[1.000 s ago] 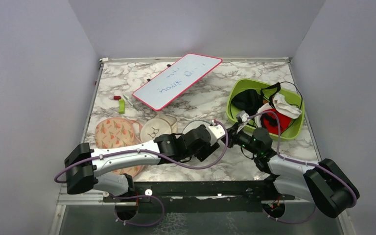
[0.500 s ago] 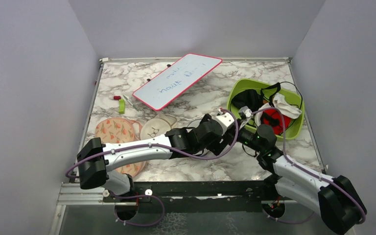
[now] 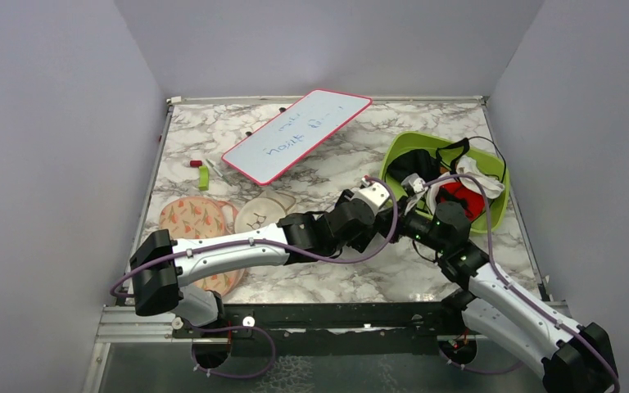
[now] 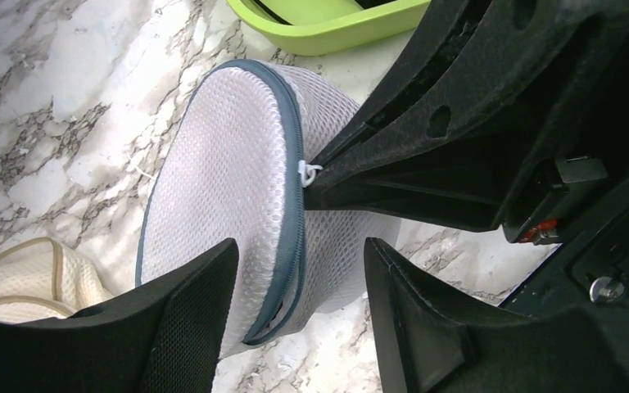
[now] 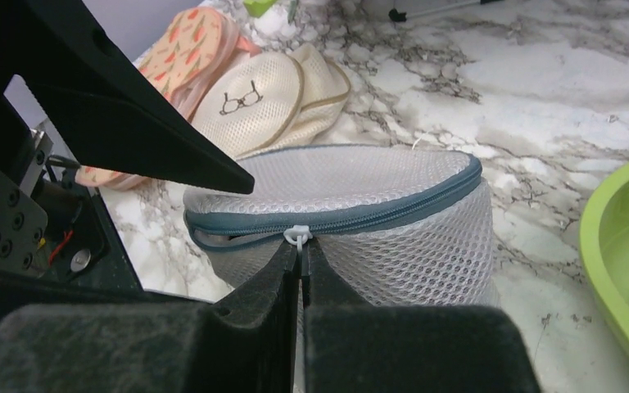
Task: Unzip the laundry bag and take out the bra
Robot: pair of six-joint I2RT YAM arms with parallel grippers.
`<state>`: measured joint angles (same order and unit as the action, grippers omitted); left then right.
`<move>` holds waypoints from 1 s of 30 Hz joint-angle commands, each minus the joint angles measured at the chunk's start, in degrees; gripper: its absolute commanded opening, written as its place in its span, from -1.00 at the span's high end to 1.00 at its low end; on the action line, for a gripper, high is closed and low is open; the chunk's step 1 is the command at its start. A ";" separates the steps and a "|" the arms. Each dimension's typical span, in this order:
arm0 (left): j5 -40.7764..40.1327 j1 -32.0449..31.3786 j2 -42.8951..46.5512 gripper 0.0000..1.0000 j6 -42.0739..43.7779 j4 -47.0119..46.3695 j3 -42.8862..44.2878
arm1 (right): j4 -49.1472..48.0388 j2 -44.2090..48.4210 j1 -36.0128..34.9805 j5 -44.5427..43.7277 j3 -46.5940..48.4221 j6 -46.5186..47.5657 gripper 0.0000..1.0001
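The laundry bag (image 5: pixel 352 221), a white mesh drum with a blue-grey zip round its rim, stands on the marble. My right gripper (image 5: pixel 301 252) is shut on the small white zip pull (image 5: pixel 297 237). Left of the pull the zip gapes a little. My left gripper (image 4: pixel 300 250) is open, one finger over the round face and the other beside the mesh wall, so the bag's zipped rim (image 4: pixel 291 188) lies between them. In the left wrist view the right gripper's fingers (image 4: pixel 426 164) pinch the pull (image 4: pixel 309 171). The bra does not show. From above, both arms cover the bag.
A green bin (image 3: pixel 391 168) of black, red and white garments stands just right of the bag. A flat beige pouch (image 3: pixel 260 214) and a floral pouch (image 3: pixel 192 223) lie to the left. A whiteboard (image 3: pixel 295 135) lies at the back, with a small green piece (image 3: pixel 203 178) near it.
My left arm has swung right until its gripper straddles the bag's rim. My right gripper has risen a little, still pinching the zip pull.
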<state>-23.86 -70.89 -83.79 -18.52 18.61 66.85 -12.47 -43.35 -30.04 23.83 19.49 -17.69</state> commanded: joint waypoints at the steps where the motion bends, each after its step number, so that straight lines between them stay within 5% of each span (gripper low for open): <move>1: -2.17 -0.21 1.42 0.02 -0.45 0.91 0.53 | 6.91 0.81 -0.10 1.25 3.03 1.43 0.99; 10: 3.51 3.01 2.20 -0.07 -1.68 0.86 0.38 | 13.09 1.52 -0.10 -2.01 5.26 -2.84 0.99; 19: 10.49 5.25 2.25 0.05 -2.75 -2.50 -0.96 | 14.95 1.32 -0.10 -3.87 6.15 -3.86 0.99; 30: 13.17 6.19 0.73 0.57 0.47 -3.71 -0.09 | 16.12 0.47 -0.10 -5.36 7.86 -2.10 0.99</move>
<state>-13.02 -65.19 -83.37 -20.12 16.49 66.43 3.03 -42.26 -30.04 20.56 25.19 -21.10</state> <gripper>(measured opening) 0.239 0.009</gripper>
